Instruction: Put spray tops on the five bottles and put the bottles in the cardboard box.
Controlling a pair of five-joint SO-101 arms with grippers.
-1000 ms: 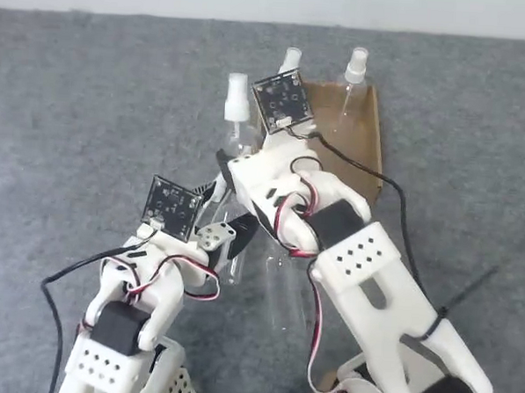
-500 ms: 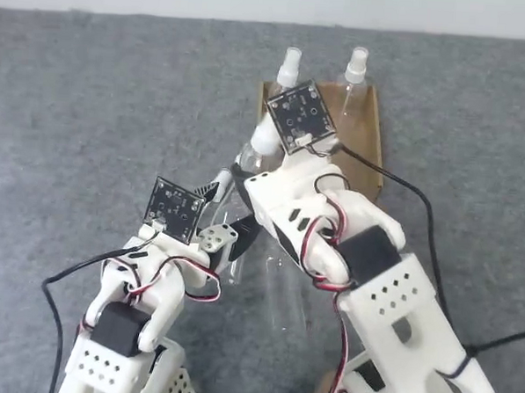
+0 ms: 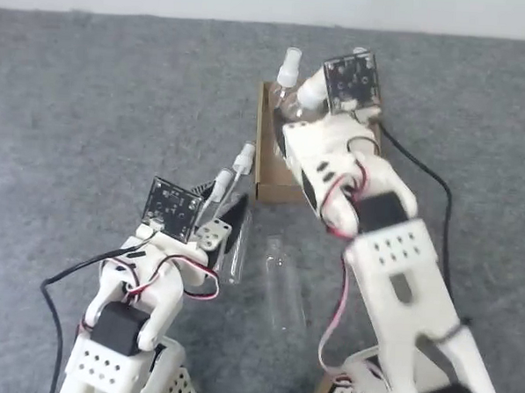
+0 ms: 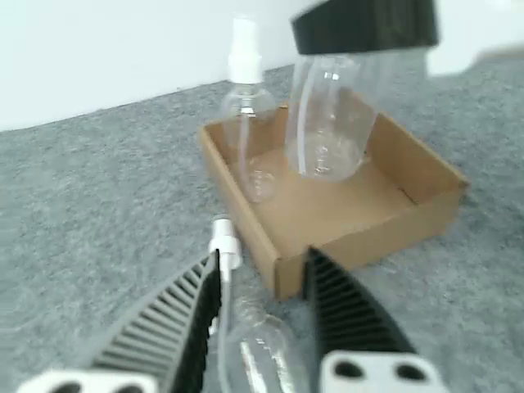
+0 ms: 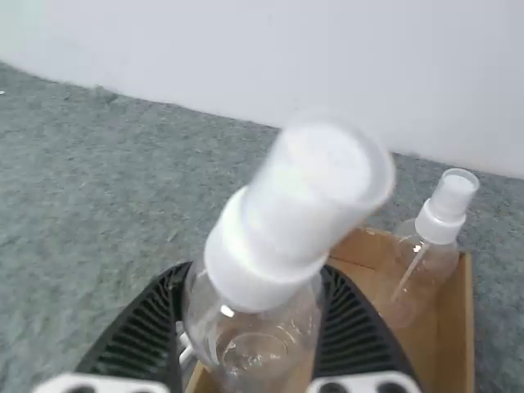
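Nearest, the left tool point(image 4: 264, 262) is closing near loose spray tops, beside a loose bottle point(image 3: 282, 286) lying on the desk point(image 3: 91, 108). Farther off, the capped bottle point(image 5: 246, 340) is grasped by the right tool point(image 5: 258, 323) over the cardboard box point(image 4: 368, 237); it should be lowered upright, clear of the standing bottle point(image 5: 430, 246), and released only once its base is seated.

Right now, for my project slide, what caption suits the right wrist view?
Right pincer holds a topped spray bottle at the cardboard box, another bottle inside.
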